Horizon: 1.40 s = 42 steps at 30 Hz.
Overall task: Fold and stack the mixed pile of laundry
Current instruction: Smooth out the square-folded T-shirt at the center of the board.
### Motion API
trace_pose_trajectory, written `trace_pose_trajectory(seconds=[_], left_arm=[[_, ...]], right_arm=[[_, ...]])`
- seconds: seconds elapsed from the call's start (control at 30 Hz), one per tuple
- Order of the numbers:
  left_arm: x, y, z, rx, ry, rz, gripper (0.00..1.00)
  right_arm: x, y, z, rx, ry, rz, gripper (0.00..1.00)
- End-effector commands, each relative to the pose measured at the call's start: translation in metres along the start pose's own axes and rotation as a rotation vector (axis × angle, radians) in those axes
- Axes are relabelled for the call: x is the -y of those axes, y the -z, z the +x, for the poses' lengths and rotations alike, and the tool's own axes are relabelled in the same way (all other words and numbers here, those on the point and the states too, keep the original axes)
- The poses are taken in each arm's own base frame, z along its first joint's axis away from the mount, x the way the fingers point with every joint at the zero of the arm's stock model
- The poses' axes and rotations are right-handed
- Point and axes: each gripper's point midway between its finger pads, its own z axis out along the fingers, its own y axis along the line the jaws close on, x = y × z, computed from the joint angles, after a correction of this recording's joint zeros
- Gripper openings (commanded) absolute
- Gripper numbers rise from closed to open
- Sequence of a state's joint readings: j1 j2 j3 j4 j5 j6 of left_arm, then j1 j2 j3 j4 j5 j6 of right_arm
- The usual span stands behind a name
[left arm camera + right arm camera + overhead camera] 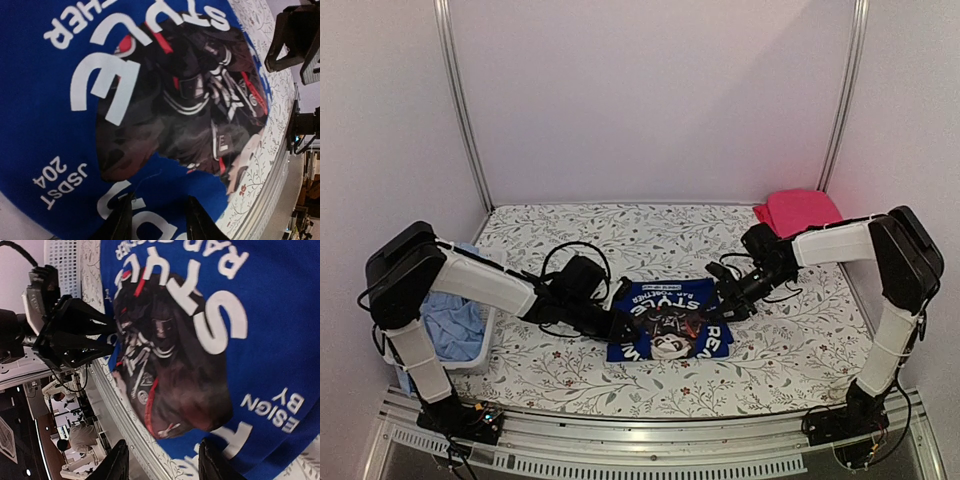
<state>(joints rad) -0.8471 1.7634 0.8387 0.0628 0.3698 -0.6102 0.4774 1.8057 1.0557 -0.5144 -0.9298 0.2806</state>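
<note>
Top external | royal-blue shirt (665,320) flat | print upside-down | long axis left-right

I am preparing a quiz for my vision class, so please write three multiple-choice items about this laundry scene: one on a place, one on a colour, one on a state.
1. Where does the pink-red cloth garment lie?
A) in a basket
B) at the far right corner of the floral-patterned table cover
C) draped over the left arm

2. What colour is the large lettering on the royal-blue cloth shirt?
A) yellow
B) white
C) green

3. How is this shirt?
A) hanging in the air
B) crumpled into a ball
C) lying flat, print upward

Answers: 1 B, the top view shows it at that corner; 2 B, both wrist views show white letters; 3 C, it lies spread on the cover, print visible.
</note>
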Motion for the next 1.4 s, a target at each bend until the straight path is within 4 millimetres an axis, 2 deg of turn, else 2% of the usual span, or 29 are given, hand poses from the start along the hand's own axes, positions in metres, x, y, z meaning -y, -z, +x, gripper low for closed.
trace_pose_trajectory(seconds=[0.0, 0.07, 0.1, 0.17, 0.27, 0.3, 0.33, 0.4, 0.47, 0.57, 0.63, 0.67, 0.73, 0.83, 0.9, 1.0, 1.07, 1.13, 1.2, 1.27, 1.33, 1.37], left_arm=[[-0.040, -0.015, 0.000, 0.001, 0.094, -0.085, 0.37], [-0.047, -0.013, 0.000, -0.002, 0.100, -0.104, 0.38], [-0.040, -0.010, -0.002, 0.001, 0.075, -0.083, 0.39], [-0.017, 0.008, -0.009, 0.041, 0.003, -0.027, 0.44], [0.025, 0.041, -0.026, 0.132, -0.106, 0.081, 0.56], [0.035, 0.047, -0.030, 0.145, -0.131, 0.111, 0.57], [0.043, 0.049, -0.034, 0.150, -0.151, 0.136, 0.58], [0.054, 0.043, -0.040, 0.131, -0.187, 0.184, 0.58], [0.065, 0.030, -0.045, 0.101, -0.199, 0.246, 0.58], [0.071, 0.010, -0.058, 0.095, -0.198, 0.299, 0.58], [0.061, -0.004, -0.074, 0.110, -0.164, 0.300, 0.58], [0.058, -0.008, -0.087, 0.128, -0.148, 0.310, 0.58], [0.042, -0.018, -0.105, 0.154, -0.098, 0.305, 0.58], [0.011, -0.029, -0.123, 0.192, -0.010, 0.288, 0.58], [-0.007, -0.033, -0.128, 0.202, 0.051, 0.298, 0.58], [-0.029, -0.036, -0.127, 0.201, 0.127, 0.302, 0.57], [-0.040, -0.034, -0.124, 0.203, 0.162, 0.295, 0.57], [-0.035, -0.015, -0.132, 0.245, 0.136, 0.293, 0.56], [-0.016, 0.010, -0.141, 0.305, 0.030, 0.235, 0.58], [-0.001, 0.027, -0.143, 0.329, -0.101, 0.115, 0.61], [0.019, 0.037, -0.140, 0.339, -0.268, 0.007, 0.62], [0.027, 0.039, -0.139, 0.344, -0.354, -0.057, 0.62]], right_arm=[[0.051, -0.024, -0.012, -0.012, -0.057, 0.067, 0.46], [0.072, -0.026, -0.013, -0.019, -0.100, 0.104, 0.44], [0.076, -0.025, -0.012, -0.023, -0.115, 0.105, 0.44], [0.065, -0.018, -0.014, -0.022, -0.094, 0.098, 0.44], [0.009, 0.006, -0.027, 0.023, 0.026, 0.005, 0.48], [-0.017, 0.015, -0.033, 0.049, 0.074, -0.050, 0.51], [-0.034, 0.019, -0.037, 0.063, 0.106, -0.096, 0.52], [-0.061, 0.022, -0.046, 0.080, 0.138, -0.175, 0.54], [-0.068, 0.014, -0.053, 0.065, 0.133, -0.228, 0.54], [-0.060, -0.003, -0.068, 0.053, 0.111, -0.249, 0.54], [-0.055, -0.009, -0.086, 0.075, 0.111, -0.250, 0.54], [-0.043, -0.015, -0.094, 0.074, 0.094, -0.247, 0.54], [-0.023, -0.023, -0.109, 0.088, 0.066, -0.234, 0.52], [0.018, -0.033, -0.126, 0.104, -0.004, -0.226, 0.50], [0.043, -0.034, -0.135, 0.122, -0.048, -0.225, 0.49], [0.059, -0.028, -0.154, 0.147, -0.080, -0.241, 0.49], [0.057, -0.024, -0.165, 0.158, -0.080, -0.260, 0.49], [0.047, -0.015, -0.171, 0.158, -0.074, -0.283, 0.50], [0.029, -0.003, -0.172, 0.170, -0.054, -0.285, 0.53], [-0.003, 0.023, -0.169, 0.210, 0.003, -0.279, 0.54], [-0.020, 0.043, -0.155, 0.241, 0.012, -0.262, 0.55], [-0.018, 0.047, -0.145, 0.244, -0.013, -0.243, 0.54]])
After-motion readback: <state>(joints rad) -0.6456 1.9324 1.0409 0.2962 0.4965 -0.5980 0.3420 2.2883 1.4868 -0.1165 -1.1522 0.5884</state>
